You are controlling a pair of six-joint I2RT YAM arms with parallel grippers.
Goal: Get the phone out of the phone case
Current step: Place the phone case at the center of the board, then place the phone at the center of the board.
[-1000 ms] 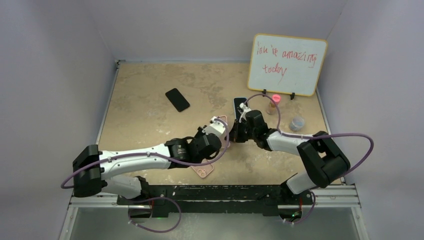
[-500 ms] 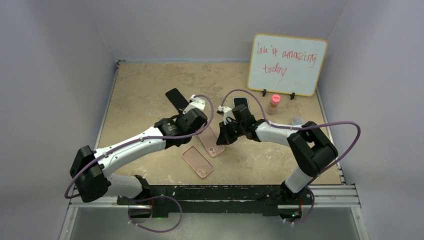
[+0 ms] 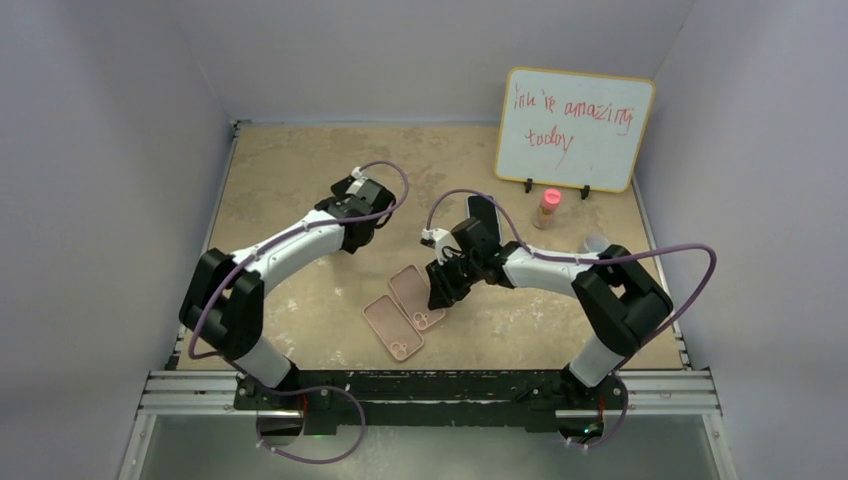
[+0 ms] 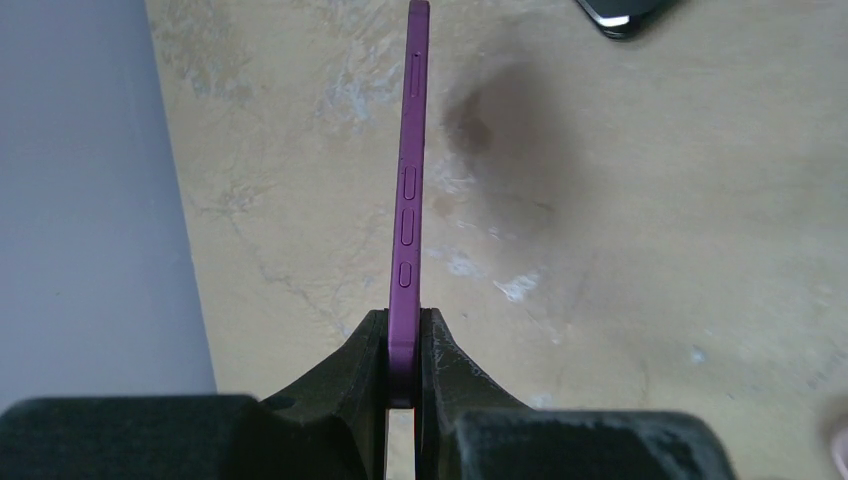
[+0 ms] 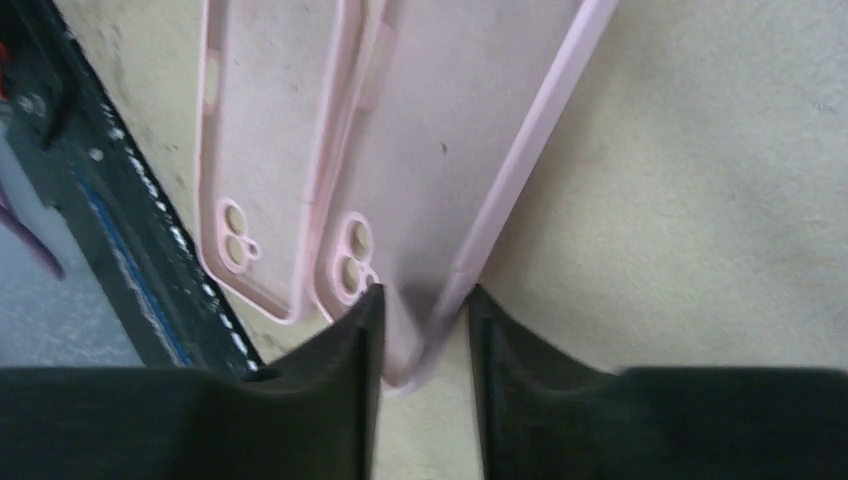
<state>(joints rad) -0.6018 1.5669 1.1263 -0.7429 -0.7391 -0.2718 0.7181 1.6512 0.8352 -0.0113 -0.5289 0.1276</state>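
Left wrist view: my left pincer (image 4: pixel 403 335) is closed flat on one short end of the purple phone (image 4: pixel 405 200). The phone is bare and carries no cover. It stands on edge above the table (image 4: pixel 650 250), side buttons toward the lens, with its long axis running straight out from my fingertips. A dark handset (image 4: pixel 620 12) shows only as a corner at the top of the frame.

Right wrist view: my right pincer (image 5: pixel 425 330) has its jaws parted astride one side wall of the pink phone case (image 5: pixel 440 150), at the corner beside the lens cut-outs. I see no pinch on that wall. The case is empty and lies hollow side up. A second case (image 5: pixel 270 130), also empty, lies just beside it, and I cannot tell whether their rims touch.

Top external view: the left pincer, and the phone with it, sits well apart from the phone case, to its far left. The right pincer hangs directly over the case's near end.

Finding: extraction looks complete. I judge the next move to be laying the phone down, which falls to the left arm alone. That move turns on rolling the phone from edge-on to flat.
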